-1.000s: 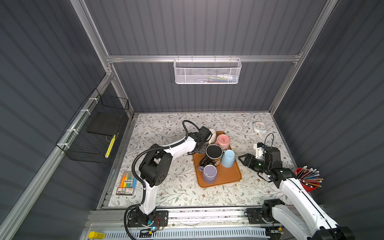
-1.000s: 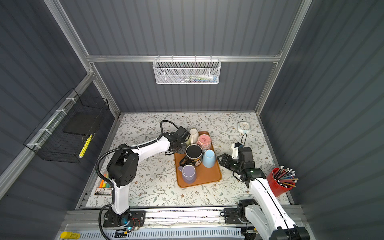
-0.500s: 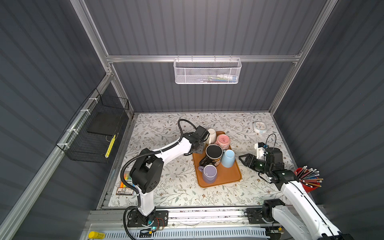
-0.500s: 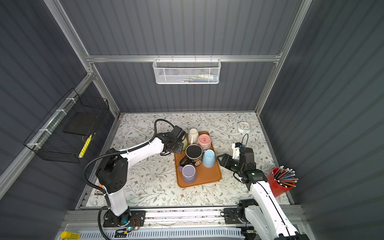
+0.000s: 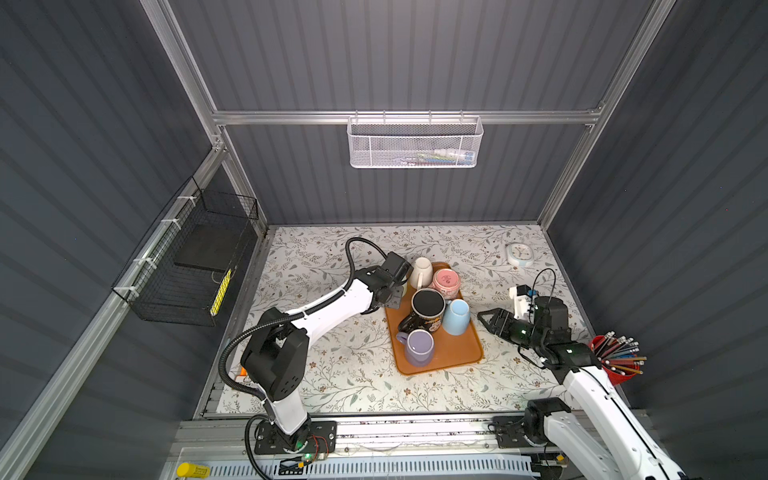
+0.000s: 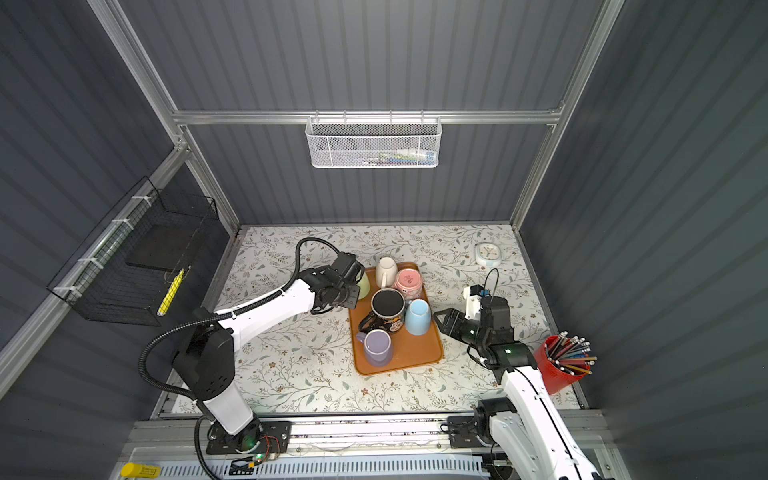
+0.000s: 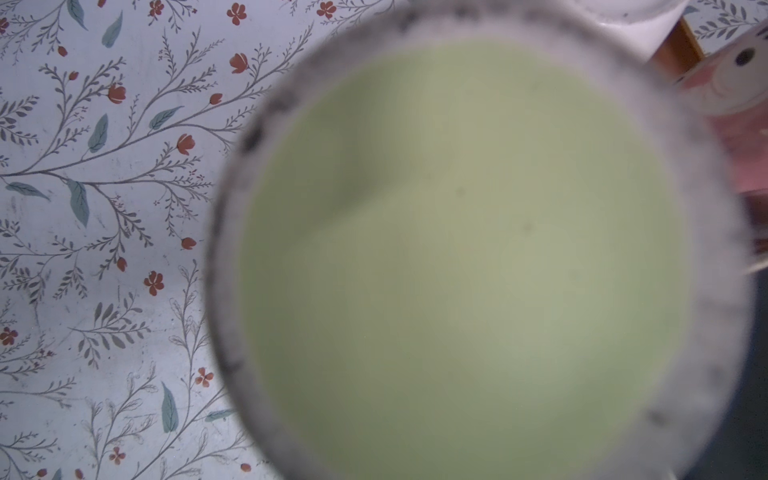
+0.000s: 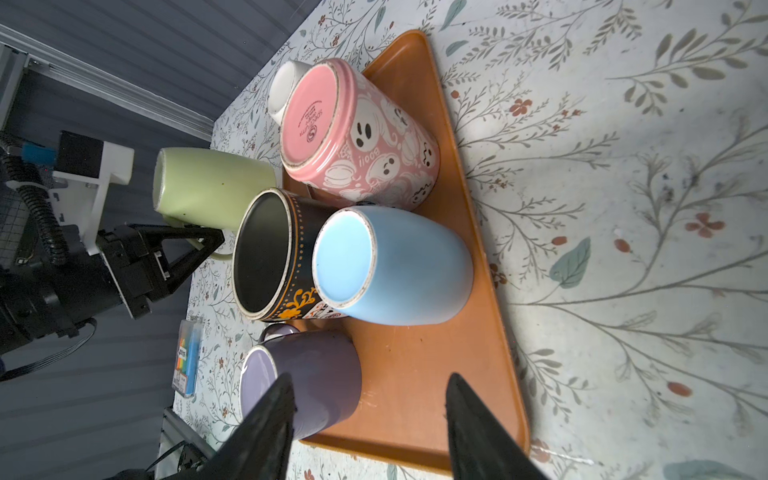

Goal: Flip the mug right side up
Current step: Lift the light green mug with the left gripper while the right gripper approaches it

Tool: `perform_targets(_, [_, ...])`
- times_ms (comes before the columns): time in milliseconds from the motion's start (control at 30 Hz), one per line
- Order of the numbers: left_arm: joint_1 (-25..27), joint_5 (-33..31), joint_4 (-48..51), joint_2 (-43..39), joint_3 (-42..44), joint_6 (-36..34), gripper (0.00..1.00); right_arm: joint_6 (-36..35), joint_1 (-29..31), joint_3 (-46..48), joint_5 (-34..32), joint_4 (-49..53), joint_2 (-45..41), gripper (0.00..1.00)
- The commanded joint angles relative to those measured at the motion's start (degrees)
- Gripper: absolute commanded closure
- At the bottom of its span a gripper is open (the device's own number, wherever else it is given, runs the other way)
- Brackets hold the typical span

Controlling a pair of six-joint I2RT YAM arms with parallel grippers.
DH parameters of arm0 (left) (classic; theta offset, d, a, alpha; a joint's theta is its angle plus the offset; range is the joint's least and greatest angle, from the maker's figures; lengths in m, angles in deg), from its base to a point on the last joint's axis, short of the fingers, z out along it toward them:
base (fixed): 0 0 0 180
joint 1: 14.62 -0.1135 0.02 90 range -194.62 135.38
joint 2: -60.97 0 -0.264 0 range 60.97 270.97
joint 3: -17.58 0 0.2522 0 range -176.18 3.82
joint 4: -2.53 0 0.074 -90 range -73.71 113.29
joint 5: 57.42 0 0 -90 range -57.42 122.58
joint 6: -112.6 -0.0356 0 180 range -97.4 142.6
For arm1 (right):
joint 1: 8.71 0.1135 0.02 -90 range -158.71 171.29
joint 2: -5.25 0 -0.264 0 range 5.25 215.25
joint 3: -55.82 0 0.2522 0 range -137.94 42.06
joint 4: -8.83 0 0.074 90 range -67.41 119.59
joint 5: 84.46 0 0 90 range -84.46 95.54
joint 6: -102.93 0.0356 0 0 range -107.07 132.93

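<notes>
- Six mugs. Five crowd one tray (image 5: 453, 353): white mug (image 5: 422, 272), pink mug (image 5: 446, 281), black mug (image 5: 428, 303), blue mug (image 5: 456, 318), purple mug (image 5: 419, 348).
- The sixth, the green mug (image 8: 212, 187), is over the tray's far left part, beside the white and black mugs. It is base up.
- Two pincers. The left pincer (image 8: 205, 245) is clamped on the green mug's handle.
- The right pincer (image 8: 370, 376) has its jaws apart, holds nothing, and sits just off the tray's right edge, near the blue mug.
- The tray's near right part is bare.
- The counter is open left of and in front of the tray.
- One clock (image 5: 519, 254) lies near the far right corner.
- One pencil cup (image 6: 555, 376) stands at the right edge.
</notes>
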Motion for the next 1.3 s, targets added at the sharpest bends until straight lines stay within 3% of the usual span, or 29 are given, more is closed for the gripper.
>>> perform_targets(0, [0.27, 0.57, -2.87, -5.05, -0.43, 0.96, 1.00, -0.44, 0.21, -1.16, 2.56, -0.36, -1.20, 0.42])
perform_targets(333, [0.19, 10.10, -6.76, -11.25, -1.61, 2.79, 1.00, 0.55, 0.22, -0.11, 9.56, -6.77, -4.68, 0.43])
perform_targets(567, [-0.03, 17.89, -13.90, -15.88, -0.85, 5.58, 1.00, 8.33, 0.22, 3.99, 18.55, -22.54, -6.94, 0.43])
perform_targets(833, [-2.47, 31.01, -28.07, -16.31, 1.58, 12.78, 1.00, 15.66, 0.22, 5.51, 23.32, -37.29, -6.08, 0.37])
perform_targets(1267, [-3.50, 45.17, -48.07, -10.51, 0.85, 24.10, 1.00, 31.42, 0.28, 4.35, 26.77, -69.06, 6.82, 0.32])
